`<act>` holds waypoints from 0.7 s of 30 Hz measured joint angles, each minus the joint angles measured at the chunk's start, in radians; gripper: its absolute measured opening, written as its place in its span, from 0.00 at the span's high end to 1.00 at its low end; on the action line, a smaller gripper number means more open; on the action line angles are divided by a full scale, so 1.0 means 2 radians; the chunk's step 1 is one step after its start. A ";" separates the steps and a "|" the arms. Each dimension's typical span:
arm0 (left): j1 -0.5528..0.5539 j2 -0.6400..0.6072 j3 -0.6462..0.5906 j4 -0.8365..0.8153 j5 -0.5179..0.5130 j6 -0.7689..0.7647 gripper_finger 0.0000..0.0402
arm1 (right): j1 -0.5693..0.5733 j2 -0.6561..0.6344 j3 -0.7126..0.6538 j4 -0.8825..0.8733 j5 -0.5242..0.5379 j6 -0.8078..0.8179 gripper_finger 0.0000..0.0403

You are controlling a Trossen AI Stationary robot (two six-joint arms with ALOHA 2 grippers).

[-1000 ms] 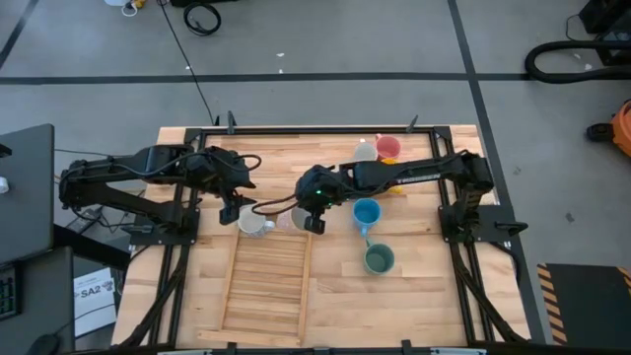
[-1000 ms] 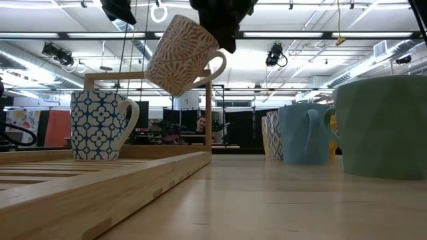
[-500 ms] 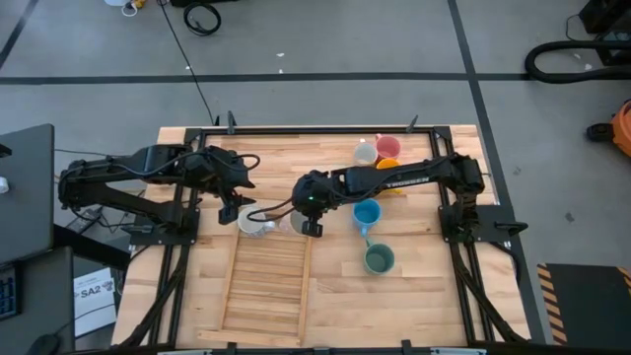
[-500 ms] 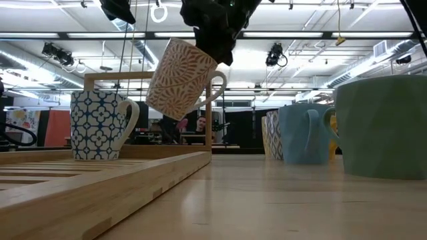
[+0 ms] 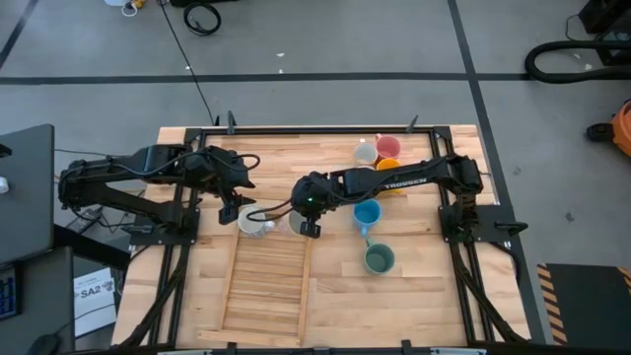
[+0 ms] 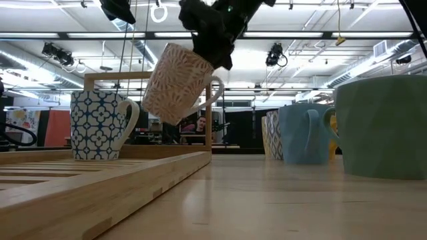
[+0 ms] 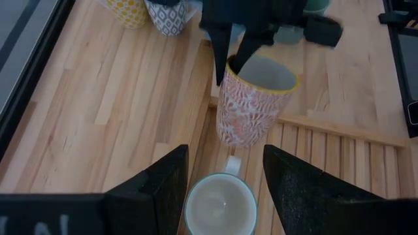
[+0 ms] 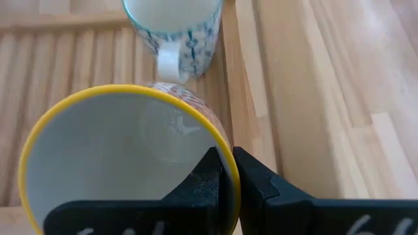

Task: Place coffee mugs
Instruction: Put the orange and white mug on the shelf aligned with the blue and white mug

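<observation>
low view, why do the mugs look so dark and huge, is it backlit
Low view: bright ceiling strip lights behind leave the orange-patterned mug and the right gripper shaded; the green mug looms large because it sits nearest the lens. High view: flat, even light, soft shadows.

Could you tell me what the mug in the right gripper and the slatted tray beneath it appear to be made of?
The orange-patterned mug, pinched at its rim by the right gripper, looks like glazed ceramic: thick wall, glossy white interior, yellow rim. The slatted tray looks like light unpainted wood, possibly bamboo: visible grain, matte finish, separate slats.
</observation>
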 joint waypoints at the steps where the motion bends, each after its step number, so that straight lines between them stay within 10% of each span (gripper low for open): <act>1: 0.000 0.000 0.000 0.000 0.000 0.000 0.49 | 0.000 0.005 -0.001 -0.004 0.001 0.000 0.93; 21: 0.000 0.000 0.000 0.000 0.000 0.000 0.49 | -0.002 0.030 0.000 0.004 0.005 -0.003 0.93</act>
